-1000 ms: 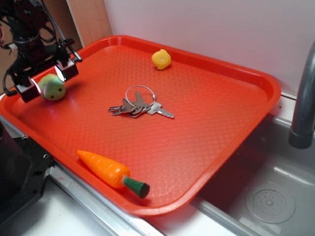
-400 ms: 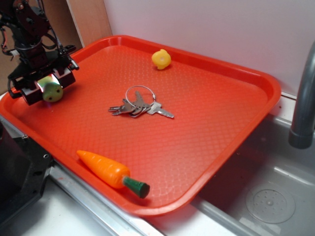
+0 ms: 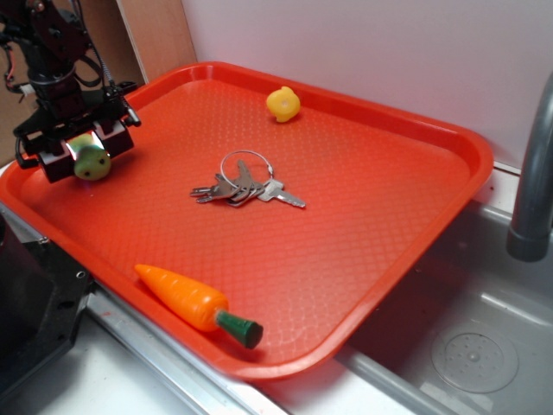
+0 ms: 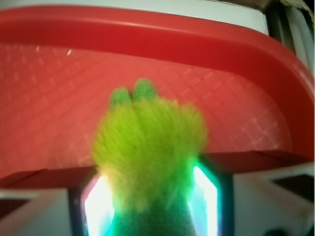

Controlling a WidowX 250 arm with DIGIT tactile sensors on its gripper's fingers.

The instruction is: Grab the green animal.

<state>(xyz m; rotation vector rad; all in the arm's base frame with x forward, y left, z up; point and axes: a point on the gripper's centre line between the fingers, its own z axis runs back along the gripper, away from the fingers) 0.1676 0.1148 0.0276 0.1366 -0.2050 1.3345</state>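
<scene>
The green animal [image 3: 92, 162] is a small fuzzy light-green plush ball at the far left of the red tray [image 3: 473, 154]. My gripper [image 3: 86, 152] is down over it, with one finger on each side. In the wrist view the plush [image 4: 147, 142] fills the gap between the two lit pads [image 4: 101, 206] and touches both. The gripper [image 4: 150, 209] is shut on it. The tray rim [image 4: 147, 34] runs across the top of that view. The toy's underside is hidden.
A smooth yellow toy [image 3: 282, 104] sits near the tray's back rim. A bunch of keys [image 3: 242, 186] lies mid-tray. An orange plastic carrot [image 3: 194, 303] lies near the front rim. A steel sink [image 3: 467, 346] and a grey faucet [image 3: 531, 190] are on the right.
The gripper has stayed about where it was over the plush, and its fingers have closed in against it.
</scene>
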